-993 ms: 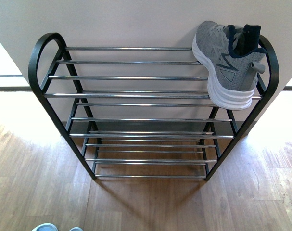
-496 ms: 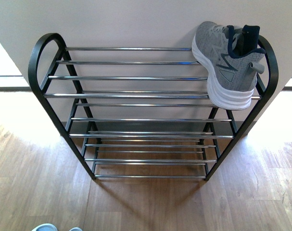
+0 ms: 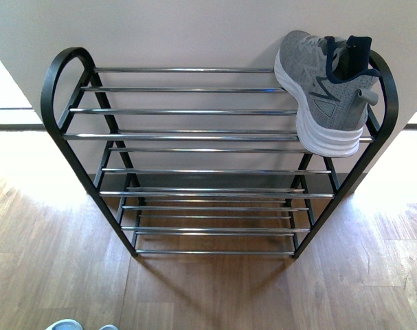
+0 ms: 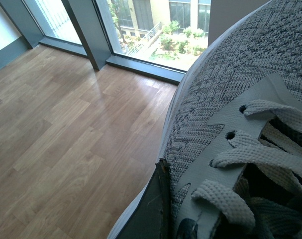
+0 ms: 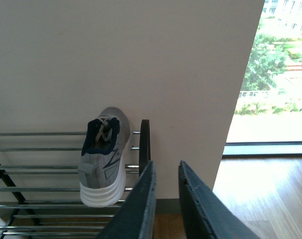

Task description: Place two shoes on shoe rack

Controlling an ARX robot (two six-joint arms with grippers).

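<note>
black metal-framed shoe rack (image 3: 47,93) with rounded side hoops and tiers of thin chrome bars, standing on a wood plank floor (image 3: 57,261) against a pale wall (image 3: 194,34).

on the top tier, at the right end: one grey knit sneaker with white sole and navy collar (image 3: 325,89), toe toward the wall, heel jutting past the front bar, outer side close against the right hoop. rest of the tiers bare in the front view. same sneaker (image 5: 105,159) in the right wrist view, heel on, just beside the hoop (image 5: 145,144).

neither arm in the front view. at that view's bottom edge, on the floor well in front of the rack, two pale blue rounded slivers (image 3: 64,324); too little showing to tell what.

left jaws: clamped on a second grey knit sneaker (image 4: 225,89), filling the left wrist view, pale laces (image 4: 270,154) and eyelets close up. only one dark finger (image 4: 153,214) in sight, pressed against the sneaker's side near the sole; the other hidden. sneaker held up off the floor, tall window panes (image 4: 155,25) behind.

right jaws: parted by a narrow slit, nothing between the two dark fingers (image 5: 138,204); apart from the rack, aimed toward its right end and the wall.
</note>
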